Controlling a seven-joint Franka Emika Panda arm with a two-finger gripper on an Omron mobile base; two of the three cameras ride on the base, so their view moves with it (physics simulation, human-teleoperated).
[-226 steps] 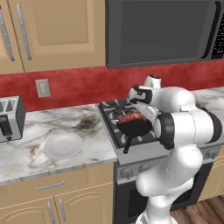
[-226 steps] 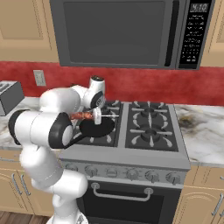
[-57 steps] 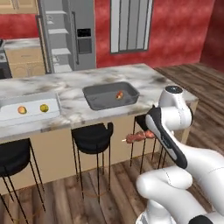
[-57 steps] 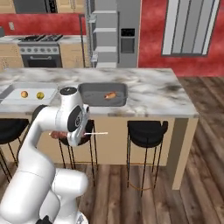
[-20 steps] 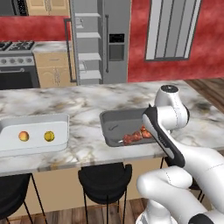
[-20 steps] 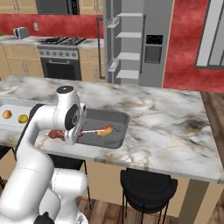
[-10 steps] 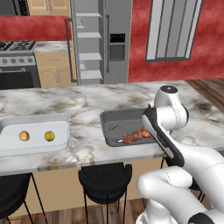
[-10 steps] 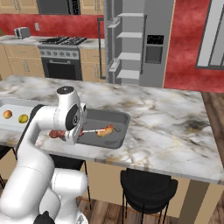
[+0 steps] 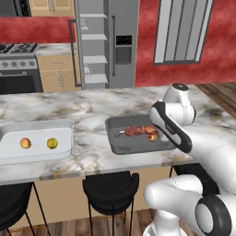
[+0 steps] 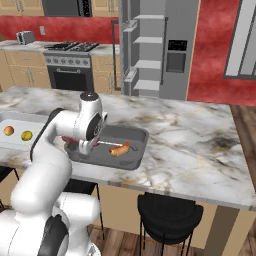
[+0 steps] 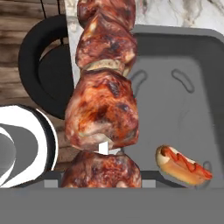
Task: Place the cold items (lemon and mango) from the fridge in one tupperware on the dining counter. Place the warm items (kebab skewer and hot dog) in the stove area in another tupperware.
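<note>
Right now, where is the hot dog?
The hot dog lies in the dark grey tupperware on the dining counter, beside the kebab skewer that hangs over the same tray.

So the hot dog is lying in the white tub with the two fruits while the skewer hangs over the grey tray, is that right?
Not quite. The hot dog lies in the grey tray, as the hand view and the right base view show. The white tub holds just the two fruits. The skewer does hang over the grey tray, at the gripper.
</note>
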